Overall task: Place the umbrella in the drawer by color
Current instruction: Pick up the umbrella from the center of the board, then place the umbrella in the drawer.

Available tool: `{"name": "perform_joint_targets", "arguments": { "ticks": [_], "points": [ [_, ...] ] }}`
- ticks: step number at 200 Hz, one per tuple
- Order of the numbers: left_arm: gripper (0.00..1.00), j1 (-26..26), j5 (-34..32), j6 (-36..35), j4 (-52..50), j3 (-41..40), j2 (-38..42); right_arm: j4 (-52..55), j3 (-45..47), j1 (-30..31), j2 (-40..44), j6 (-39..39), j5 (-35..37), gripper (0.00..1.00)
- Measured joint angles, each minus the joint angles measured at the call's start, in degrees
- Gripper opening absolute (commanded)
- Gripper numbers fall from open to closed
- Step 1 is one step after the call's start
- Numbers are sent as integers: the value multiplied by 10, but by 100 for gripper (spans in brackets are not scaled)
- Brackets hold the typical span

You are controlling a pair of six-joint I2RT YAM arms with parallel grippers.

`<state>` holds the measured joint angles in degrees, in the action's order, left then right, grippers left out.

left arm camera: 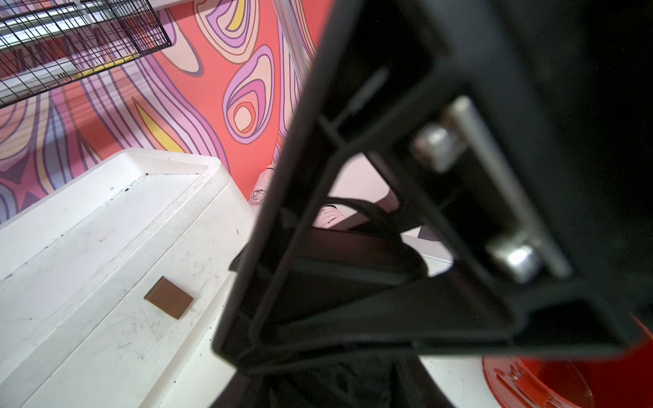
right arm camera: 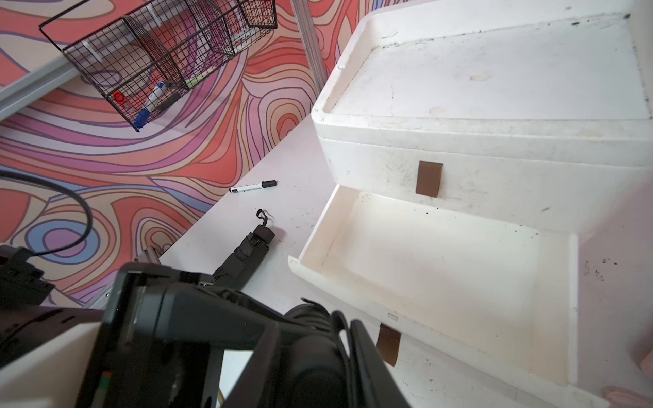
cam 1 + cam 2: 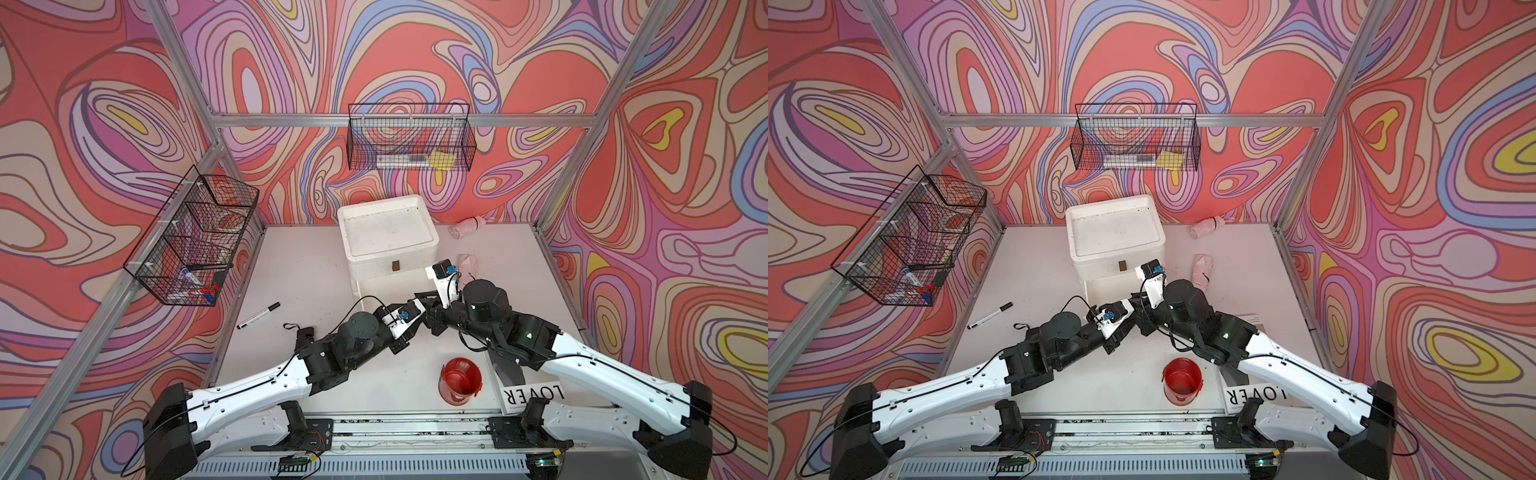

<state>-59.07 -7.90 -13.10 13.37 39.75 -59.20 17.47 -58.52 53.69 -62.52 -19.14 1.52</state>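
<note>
Black umbrella (image 1: 318, 386) sits bunched between the left gripper (image 3: 420, 306) fingers, fabric pinched tight. The right gripper (image 3: 434, 318) fingers flank its handle end, though whether they have clamped cannot be told. Just beyond them, the lower drawer (image 2: 441, 282) stands pulled open.

A lab test cell: aluminium frame (image 3: 291, 120), swirl-printed backdrop walls (image 3: 415, 50).
</note>
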Motion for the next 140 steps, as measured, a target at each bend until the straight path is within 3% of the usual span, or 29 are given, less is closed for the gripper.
{"name": "perform_joint_targets", "arguments": {
  "ticks": [17, 35, 71, 99, 126, 140],
  "points": [
    [0, -2, -5, -2, 4, 0, 0, -5, 1, 0, 2, -6, -1, 0],
    [36, -3, -13, -2, 16, 0, 0, -21, 5, -1, 8, -11, 2, 0],
    [69, -9, -37, 7, 69, -10, 7, -70, 21, 4, 30, -9, 23, 0],
    [86, -9, -73, 24, 86, -27, 48, -104, 26, 12, 55, 9, 51, 0],
    [99, -2, -150, 38, 90, -55, 110, -135, 20, 12, 70, 49, 97, 0],
    [99, 3, -199, 44, 91, -75, 143, -143, 8, 10, 63, 72, 117, 0]
  ]
}}
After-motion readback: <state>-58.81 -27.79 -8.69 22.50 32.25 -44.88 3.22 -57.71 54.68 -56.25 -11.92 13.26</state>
